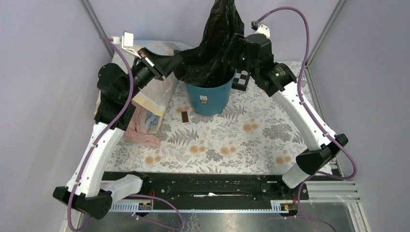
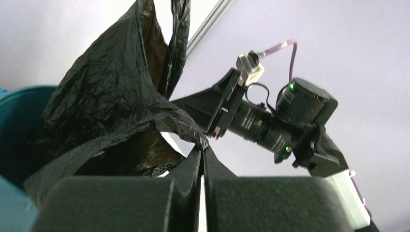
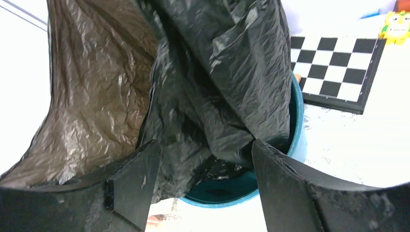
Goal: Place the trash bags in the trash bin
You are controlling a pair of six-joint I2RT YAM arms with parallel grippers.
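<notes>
Trash bag [image 1: 212,53]: its lower folds hang inside the trash bin [image 1: 209,99]. The rest stands tall above the rim, so you have only partly seated it.
Left gripper [image 2: 201,151]: it sits just left of the bin well above rim height. The fingers are pressed together on a fold of the bag's edge, which I judge pulls the mouth open toward that side.
Right gripper [image 3: 203,145]: it is above the bin's right rim. The fingers are spread wide with plastic lying between them and nothing clamped, which suits pushing the bag down or taking a fresh hold.
Bag of clothes [image 1: 150,94]: it lies left of the bin, under your left arm, so keep clear of it.
Checkerboard [image 3: 333,72]: it is just behind and to the right of the bin.
Next: your task calls for working the raised plastic down inside the rim.
</notes>
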